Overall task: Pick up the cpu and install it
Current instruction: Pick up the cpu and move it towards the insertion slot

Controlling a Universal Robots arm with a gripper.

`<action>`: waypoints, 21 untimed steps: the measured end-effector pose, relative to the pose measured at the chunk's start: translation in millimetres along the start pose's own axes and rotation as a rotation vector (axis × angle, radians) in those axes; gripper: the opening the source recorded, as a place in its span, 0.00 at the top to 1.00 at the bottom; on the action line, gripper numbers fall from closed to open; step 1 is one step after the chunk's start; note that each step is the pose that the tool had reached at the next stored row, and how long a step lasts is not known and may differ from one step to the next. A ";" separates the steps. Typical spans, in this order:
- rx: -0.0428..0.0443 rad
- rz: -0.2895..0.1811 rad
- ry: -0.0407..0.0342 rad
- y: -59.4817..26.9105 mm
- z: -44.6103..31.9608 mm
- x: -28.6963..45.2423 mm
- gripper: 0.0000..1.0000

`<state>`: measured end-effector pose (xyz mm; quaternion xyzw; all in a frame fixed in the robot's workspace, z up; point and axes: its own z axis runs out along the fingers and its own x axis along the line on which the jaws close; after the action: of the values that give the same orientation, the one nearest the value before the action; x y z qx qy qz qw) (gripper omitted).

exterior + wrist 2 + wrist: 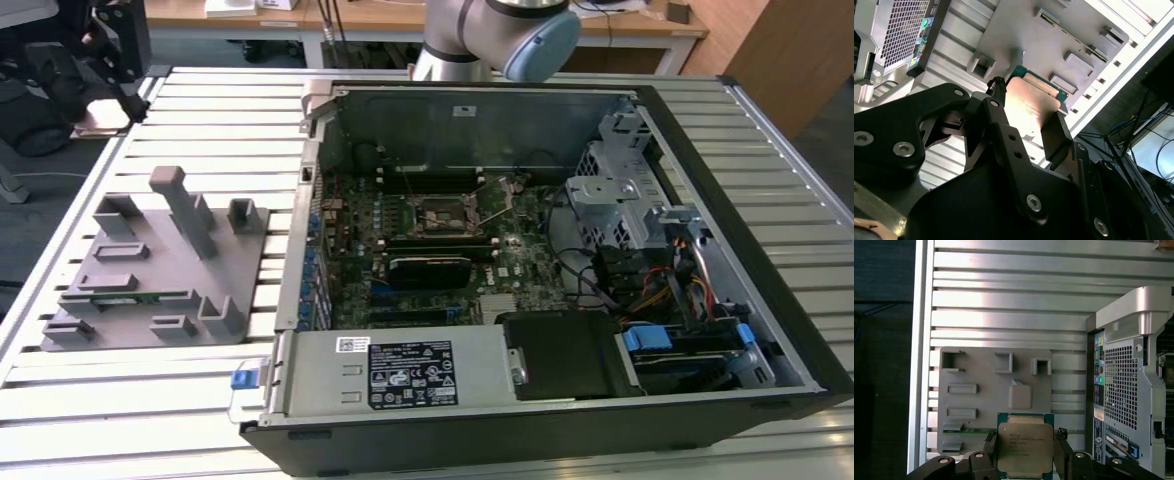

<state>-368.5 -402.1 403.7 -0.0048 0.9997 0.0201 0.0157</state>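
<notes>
My gripper is shut on the cpu, a flat square chip with a silver-grey metal top and a green edge. A black finger presses on each side of it. In the second wrist view the cpu sits between the same fingers of the gripper. The chip hangs well above the grey holder block on the slatted table. In the exterior view the motherboard socket lies inside the open computer case, and the arm rises behind the case.
A green memory stick rests in a slot of the holder block, which stands at the exterior view's left of the case. The case's rear panel is close to the block. Drive cages and cables crowd the case's right side.
</notes>
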 end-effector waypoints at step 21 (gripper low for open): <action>0.0000 0.000 0.0000 -0.3 1.4 -32.1 0.47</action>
<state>-336.3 -402.1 403.2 -0.0048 0.9997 0.0200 0.0157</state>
